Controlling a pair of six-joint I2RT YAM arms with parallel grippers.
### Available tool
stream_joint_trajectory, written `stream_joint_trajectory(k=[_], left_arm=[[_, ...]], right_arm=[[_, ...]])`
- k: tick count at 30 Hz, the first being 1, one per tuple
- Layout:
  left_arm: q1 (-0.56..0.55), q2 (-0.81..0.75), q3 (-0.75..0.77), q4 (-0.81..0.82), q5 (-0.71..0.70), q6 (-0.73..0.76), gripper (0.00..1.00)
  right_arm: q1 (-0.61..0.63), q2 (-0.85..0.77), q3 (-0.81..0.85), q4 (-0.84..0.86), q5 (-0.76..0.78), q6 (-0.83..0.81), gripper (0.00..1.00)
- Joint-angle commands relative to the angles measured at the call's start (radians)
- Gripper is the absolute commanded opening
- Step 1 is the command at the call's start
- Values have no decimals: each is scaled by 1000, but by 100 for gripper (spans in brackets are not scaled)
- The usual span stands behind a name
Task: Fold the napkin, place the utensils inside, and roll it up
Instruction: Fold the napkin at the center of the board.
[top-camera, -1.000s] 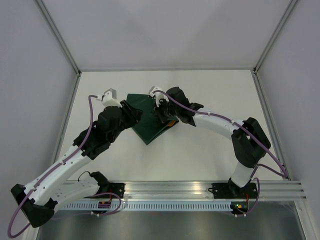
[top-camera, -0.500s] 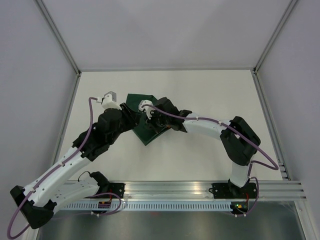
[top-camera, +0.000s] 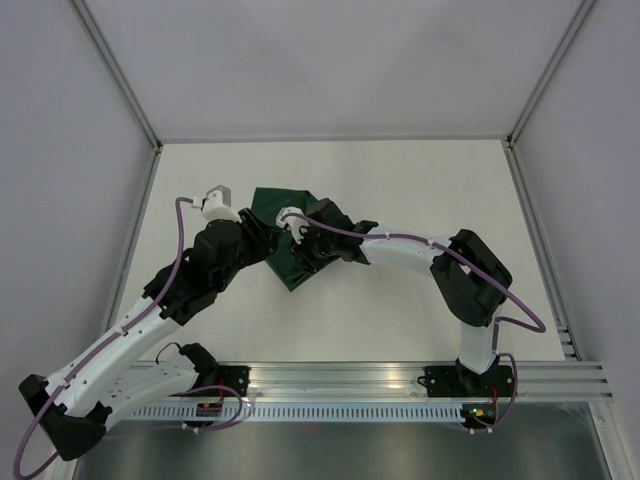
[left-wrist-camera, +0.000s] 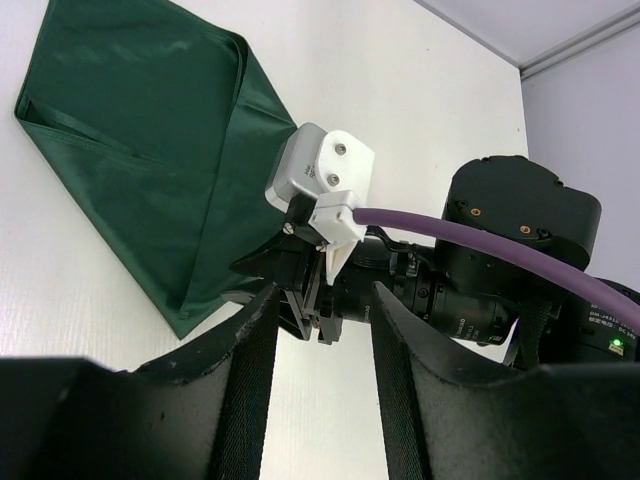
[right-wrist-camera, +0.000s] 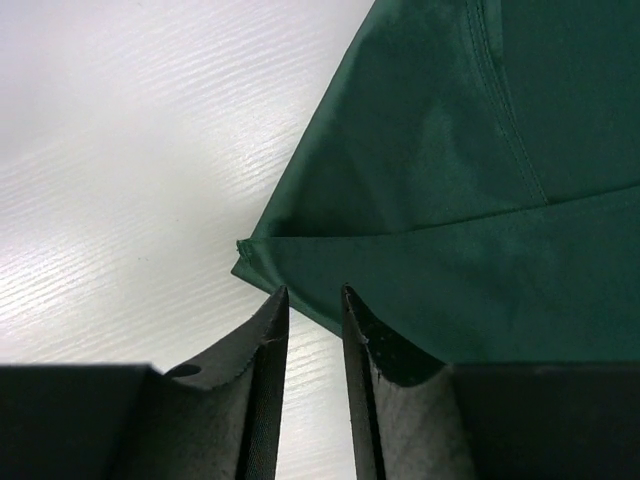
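The dark green napkin (top-camera: 284, 262) lies folded at mid-table, with a raised fold at its far right; it also shows in the left wrist view (left-wrist-camera: 140, 150). My right gripper (top-camera: 297, 250) reaches over it from the right. In the right wrist view its fingers (right-wrist-camera: 313, 292) stand a narrow gap apart at the napkin's (right-wrist-camera: 450, 190) hemmed edge, next to a corner, with white table showing between them. My left gripper (top-camera: 268, 238) is at the napkin's left side. It is open and empty (left-wrist-camera: 325, 292), facing the right gripper's wrist. No utensils are in view.
The white table (top-camera: 400, 180) is enclosed by grey walls and a metal frame (top-camera: 125, 260). The right arm's black body and purple cable (left-wrist-camera: 520, 240) sit close in front of my left gripper.
My right gripper has moved down toward the table. The napkin's right part has come over leftward and now bulges. An orange object seen under the right gripper is now out of sight. The left arm shifted slightly.
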Motion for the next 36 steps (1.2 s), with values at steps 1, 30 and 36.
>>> stream_joint_trajectory(k=[1,30,36], left_arm=[[1,-1,7,11,-1,-27,48],[-214,557,160,173,-237,629,67],[-153,694,280,-101,-422,274,58]], right_arm=[[11,15,62,-10,-34,-4,38],[-650,-57,140,-242,-208,49,43],[-643,2,178,-262,-169,62,42]])
